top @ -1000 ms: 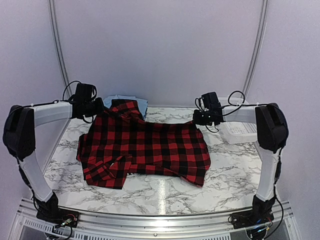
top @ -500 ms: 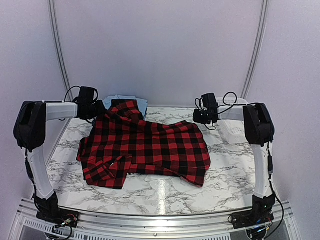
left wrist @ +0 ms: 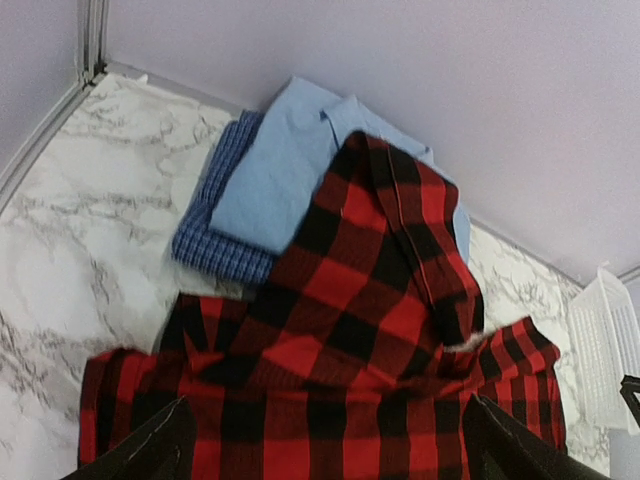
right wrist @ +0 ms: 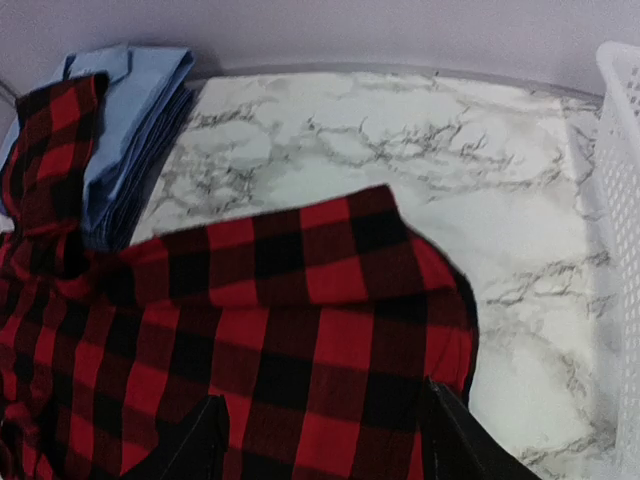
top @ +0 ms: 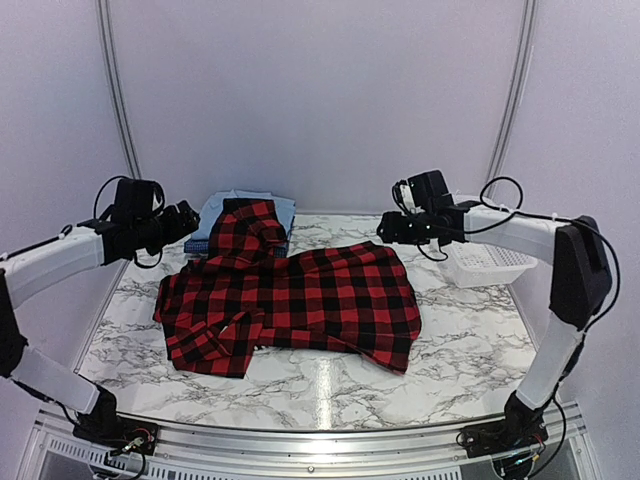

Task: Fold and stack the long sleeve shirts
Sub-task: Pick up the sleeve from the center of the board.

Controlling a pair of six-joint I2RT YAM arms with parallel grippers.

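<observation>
The red-and-black plaid shirt [top: 290, 298] lies spread on the marble table, one plaid end draped over the folded light blue shirt [top: 252, 204], which sits on the dark blue checked one [top: 198, 243]. My left gripper [top: 184, 216] hovers open at the shirt's far left edge. My right gripper [top: 384, 229] hovers open at its far right corner. In the left wrist view the plaid shirt [left wrist: 350, 330] fills the space above the open gripper [left wrist: 325, 455], beyond it the light blue shirt [left wrist: 280, 170] and checked shirt [left wrist: 215, 235]. The right wrist view shows the plaid corner [right wrist: 320, 300] over the open gripper [right wrist: 325, 445].
A white mesh basket [top: 482, 262] stands at the back right, close to my right forearm; its wall shows as the basket [right wrist: 622, 200] in the right wrist view. The booth's back wall runs just behind the blue shirts. Bare marble table [top: 330, 385] lies in front of the plaid shirt.
Both grippers have gone from shut to open and let go of the plaid shirt's far edge. The left gripper has drawn back leftward; both arms have lifted and swung outward.
</observation>
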